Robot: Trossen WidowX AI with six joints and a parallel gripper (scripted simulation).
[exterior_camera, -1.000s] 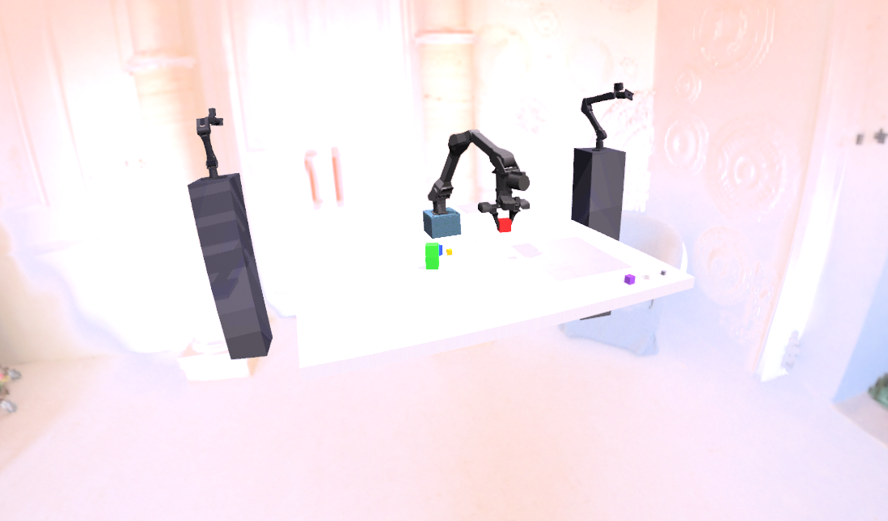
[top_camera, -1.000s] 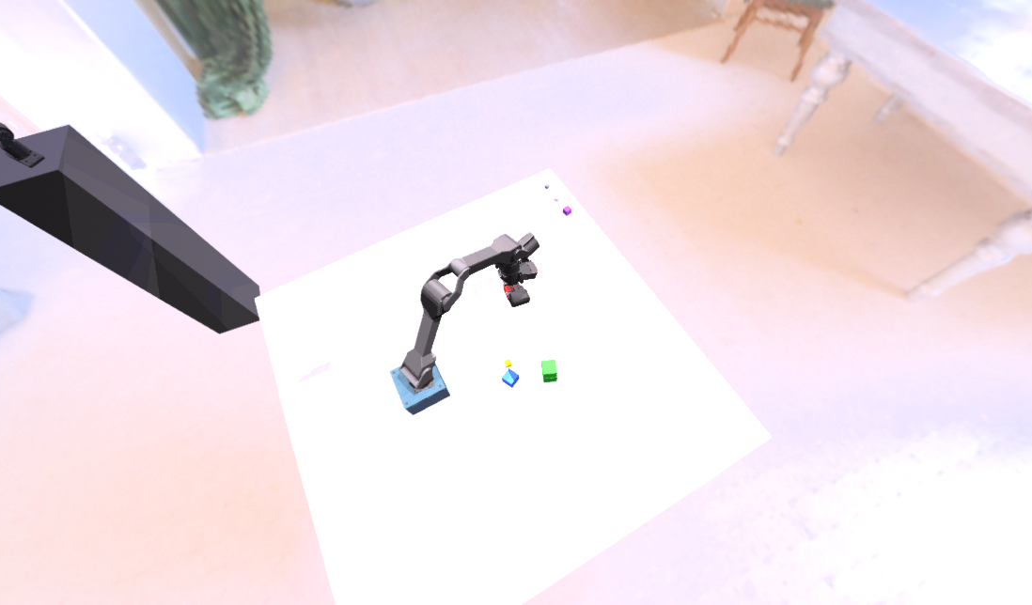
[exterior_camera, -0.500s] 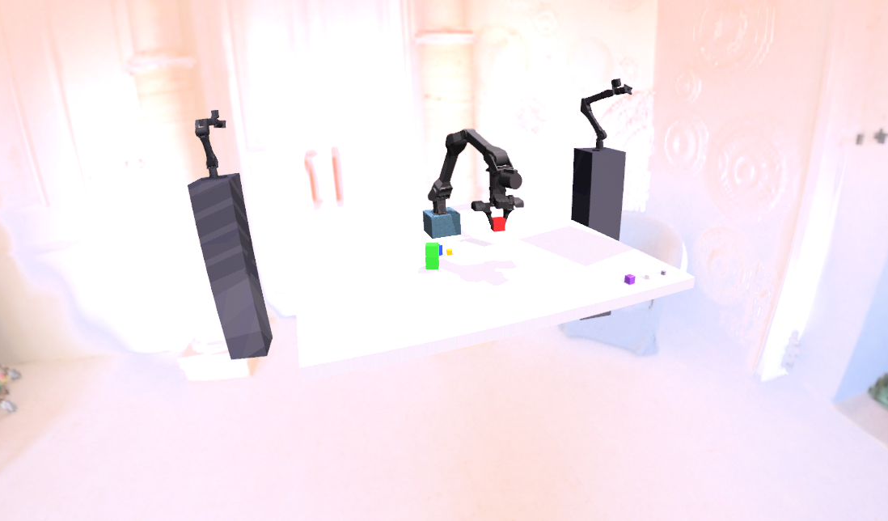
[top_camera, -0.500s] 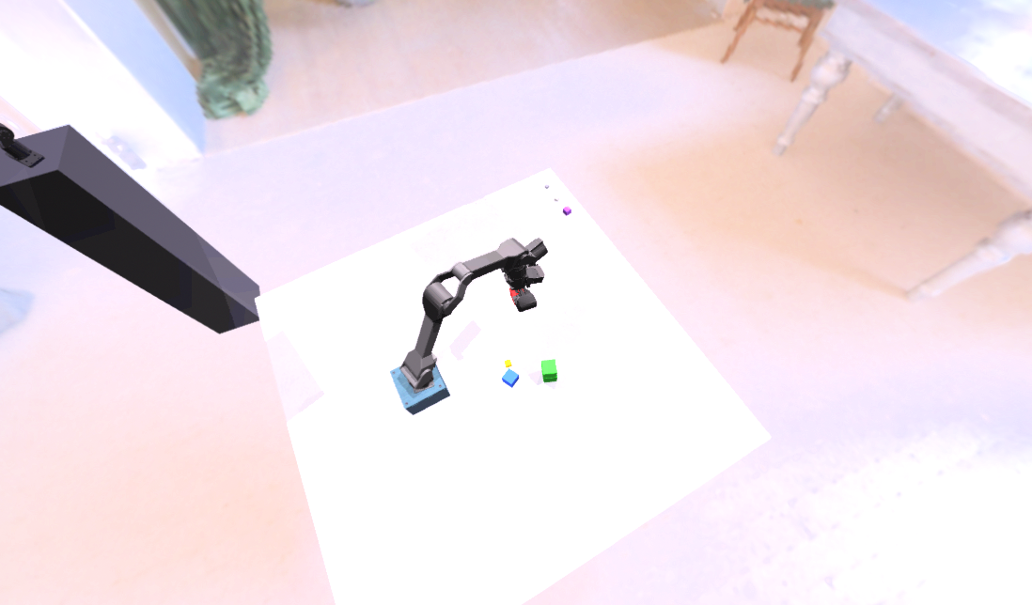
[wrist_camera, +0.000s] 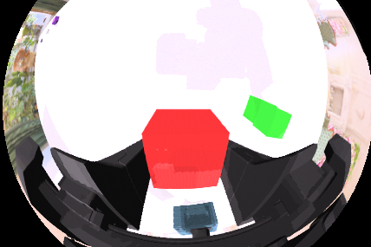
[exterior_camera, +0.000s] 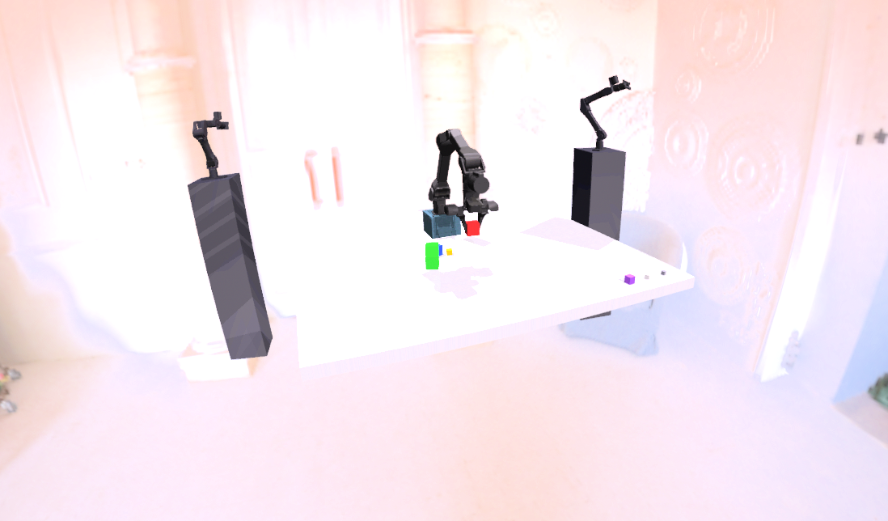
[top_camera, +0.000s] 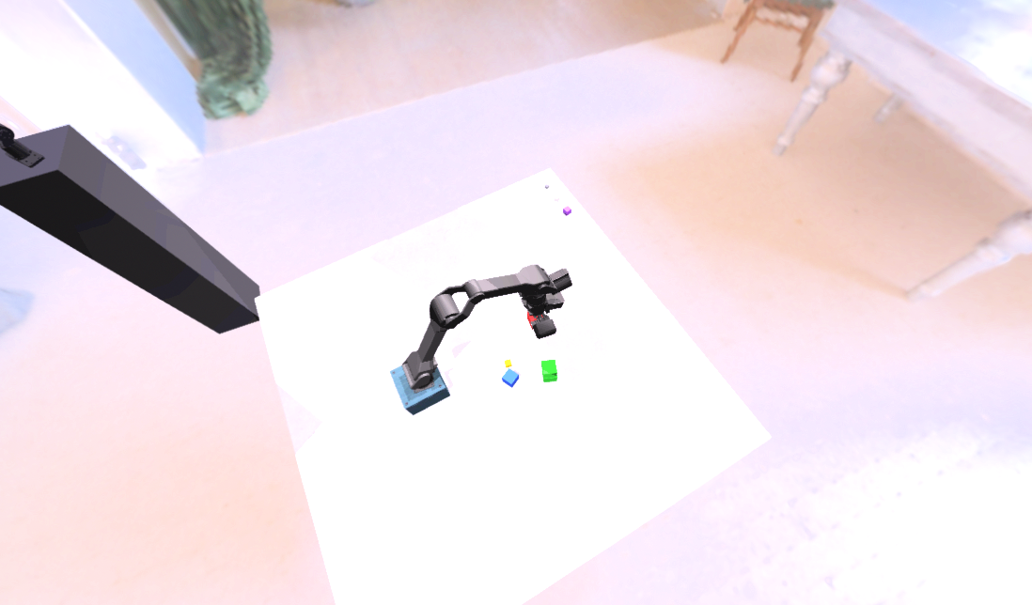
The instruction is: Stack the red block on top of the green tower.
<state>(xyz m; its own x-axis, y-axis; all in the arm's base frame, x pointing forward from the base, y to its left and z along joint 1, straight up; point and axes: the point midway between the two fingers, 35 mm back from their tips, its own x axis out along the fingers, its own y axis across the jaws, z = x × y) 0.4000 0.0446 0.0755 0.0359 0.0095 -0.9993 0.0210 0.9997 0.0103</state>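
Wrist view shows my black parallel-jaw gripper closed on the small red cube block, with one dark finger pressed on each side of it, so I am holding the block and it does not touch the white table top. From the exterior view the red block hangs in the air under my gripper, above the table and a little in front of the blue-grey square base of my arm. The bright green tower of stacked blocks stands upright on the table, lower than my block and apart from it toward the front. In the wrist view the green tower is at the right of the red block, with white table between them. From the top view my gripper is behind the green tower, not over it. Near the tower there is a small blue cube and a very small yellow cube; they look separate from the tower, but at this size I am not fully sure. A small purple cube lies far away, near the table corner.
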